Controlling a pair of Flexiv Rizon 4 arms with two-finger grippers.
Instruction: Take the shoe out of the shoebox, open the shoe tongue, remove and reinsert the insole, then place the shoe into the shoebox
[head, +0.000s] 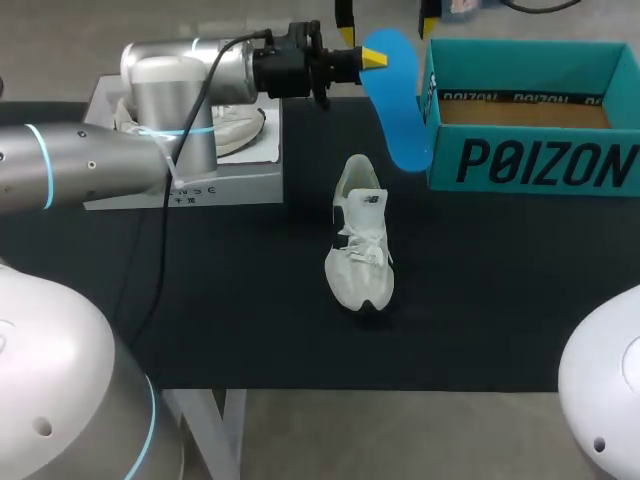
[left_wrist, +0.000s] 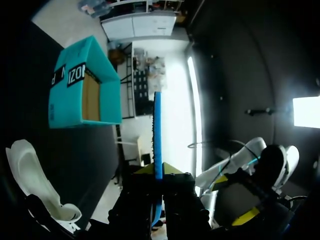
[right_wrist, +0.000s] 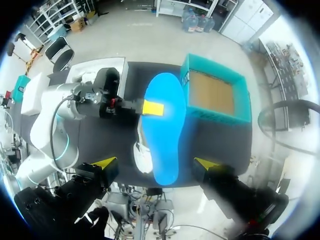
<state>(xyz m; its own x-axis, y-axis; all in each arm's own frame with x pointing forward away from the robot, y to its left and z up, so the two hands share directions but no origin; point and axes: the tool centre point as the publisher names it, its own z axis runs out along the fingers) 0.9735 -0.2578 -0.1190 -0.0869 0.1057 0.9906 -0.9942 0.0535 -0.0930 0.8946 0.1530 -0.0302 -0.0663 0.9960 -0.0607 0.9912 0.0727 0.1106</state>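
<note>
With the shoe (head: 360, 245) out on the table (head: 220, 300) and our left gripper (head: 372, 57) pinching the blue insole (head: 397, 100) aloft near the shoebox (head: 530, 160), right gripper (right_wrist: 155, 162) spread empty, we judge reinsertion and boxing are left.

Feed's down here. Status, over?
Left pincer shut on blue insole, aloft. Right pincer open above it. Shoe on table, shoebox empty. Nothing in the way.

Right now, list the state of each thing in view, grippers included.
insole: out of the shoe, held in the air.
left gripper: shut on the insole.
right gripper: open, holding nothing.
shoe: upright on the table, outside the shoebox.
shoebox: open, empty.
</note>
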